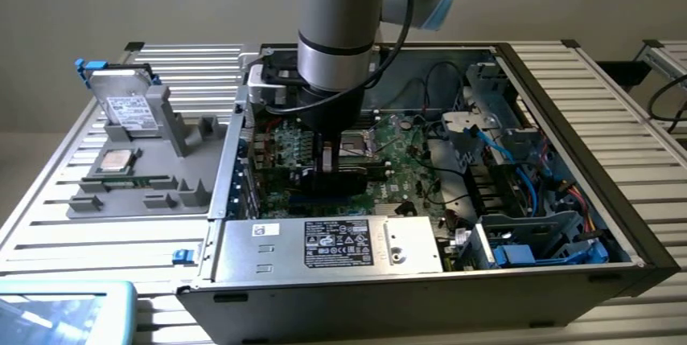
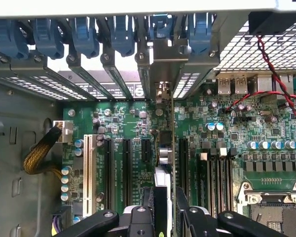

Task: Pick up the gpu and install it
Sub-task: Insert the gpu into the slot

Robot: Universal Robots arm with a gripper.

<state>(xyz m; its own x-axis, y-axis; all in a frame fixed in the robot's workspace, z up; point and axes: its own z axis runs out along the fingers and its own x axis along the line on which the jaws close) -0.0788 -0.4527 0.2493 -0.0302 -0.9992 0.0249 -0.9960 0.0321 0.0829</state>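
The gripper [image 2: 166,215], clamped on the upright gpu [image 2: 164,163], holds it edge-down over the motherboard [image 2: 222,143] slots inside the computer case [image 1: 601,200].

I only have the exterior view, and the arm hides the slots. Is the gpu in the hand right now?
Observer: Yes. In the wrist view the hand is closed on the gpu, which is seen edge-on.
Operator: Where is its metal bracket?
Observer: The bracket stands at the case's rear slot openings, just below the row of blue clips.
Operator: Any cards in the neighbouring slots?
Observer: None. The white slot and the black slots beside the gpu hold no cards.
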